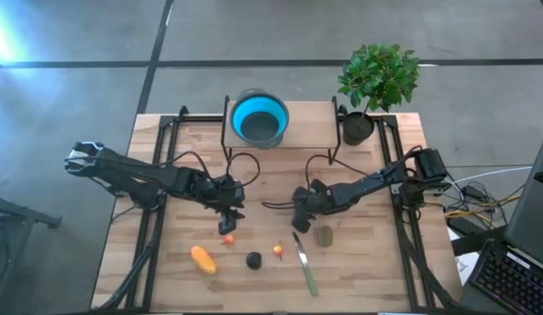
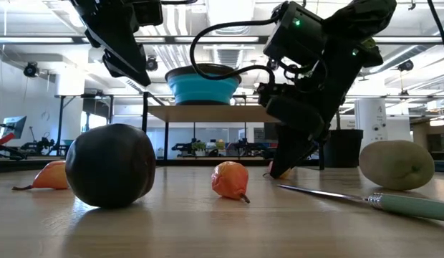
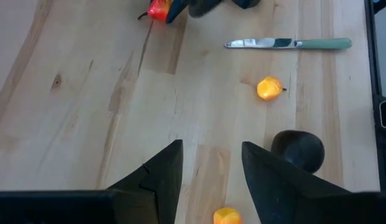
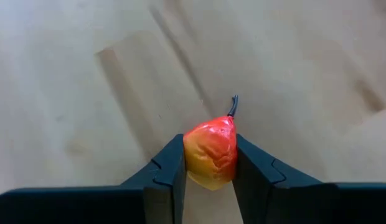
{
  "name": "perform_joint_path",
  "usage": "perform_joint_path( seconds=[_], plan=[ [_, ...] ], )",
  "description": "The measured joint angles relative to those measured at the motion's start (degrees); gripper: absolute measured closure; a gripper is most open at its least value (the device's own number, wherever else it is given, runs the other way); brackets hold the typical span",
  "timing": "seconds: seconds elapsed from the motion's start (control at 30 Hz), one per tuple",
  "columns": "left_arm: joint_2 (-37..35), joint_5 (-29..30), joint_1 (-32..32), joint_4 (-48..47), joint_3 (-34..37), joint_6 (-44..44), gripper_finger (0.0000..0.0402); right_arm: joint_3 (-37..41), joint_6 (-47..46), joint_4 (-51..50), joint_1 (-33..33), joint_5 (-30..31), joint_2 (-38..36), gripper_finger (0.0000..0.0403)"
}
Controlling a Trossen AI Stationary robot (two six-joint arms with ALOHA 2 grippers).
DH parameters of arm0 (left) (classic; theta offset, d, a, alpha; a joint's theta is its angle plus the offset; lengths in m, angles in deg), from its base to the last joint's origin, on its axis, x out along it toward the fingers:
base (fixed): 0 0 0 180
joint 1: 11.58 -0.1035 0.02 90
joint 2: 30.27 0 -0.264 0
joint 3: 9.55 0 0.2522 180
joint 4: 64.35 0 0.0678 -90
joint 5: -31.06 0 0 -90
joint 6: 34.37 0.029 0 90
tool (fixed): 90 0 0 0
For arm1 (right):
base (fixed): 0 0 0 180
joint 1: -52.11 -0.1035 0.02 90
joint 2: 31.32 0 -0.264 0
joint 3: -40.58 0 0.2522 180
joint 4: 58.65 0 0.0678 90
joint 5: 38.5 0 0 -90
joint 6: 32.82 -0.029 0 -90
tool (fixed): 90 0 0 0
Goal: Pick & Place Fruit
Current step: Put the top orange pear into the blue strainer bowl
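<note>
The right tool (image 1: pixel 300 219), low over the middle of the light wooden desk (image 1: pixel 377 271), is pinched narrow on a small red-orange fruit with a dark stem (image 4: pixel 210 152), which fills the gap between its dark fingers (image 4: pixel 168 168); whether that fruit touches the desk cannot be told. Seen from above, an olive-brown oval fruit (image 1: pixel 323 234) lies just beside this tool at 4 o'clock. A slim green-handled table knife (image 1: pixel 305 262) lies at 6 o'clock, and a tiny orange round fruit (image 1: pixel 278 251) at 7 o'clock. The left tool (image 1: pixel 230 219) hangs near the desk's middle with its fingers spread and nothing between them. A second small reddish piece (image 1: pixel 228 238), possibly another fruit of the same kind, lies on the wood at its 6 o'clock. A black round fruit (image 1: pixel 253 259) sits at 5 o'clock and an elongated orange-yellow fruit (image 1: pixel 201 260) at 7 o'clock. A round blue bowl (image 1: pixel 259 118) stands at the desk's 12 o'clock edge.
</note>
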Motion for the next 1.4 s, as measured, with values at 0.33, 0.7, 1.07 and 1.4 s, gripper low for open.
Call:
perform_joint_path(
  seconds=[0.33, 0.7, 1.07, 1.4],
  plan=[
    [-0.9, 0.4, 1.0, 0.1, 0.0, 7.1, 0.0232, -3.7, 0.3, 0.3, -2.0, -1.9, -0.7, 0.0312],
    [-7.6, 0.4, 1.0, 1.7, 0.0, 12.2, 0.0259, -9.3, 2.0, 0.3, -3.3, -1.6, -0.9, 0.0313],
    [-14.0, 1.5, 1.0, -4.8, 0.0, 12.0, 0.028, -19.7, 10.5, 0.2, -3.0, -1.3, -1.1, 0.0314],
    [-15.3, 3.4, 1.0, -10.6, 0.0, 11.1, 0.0287, -29.0, 17.4, -4.1, -1.1, -1.2, -1.2, 0.0312]
  ],
)
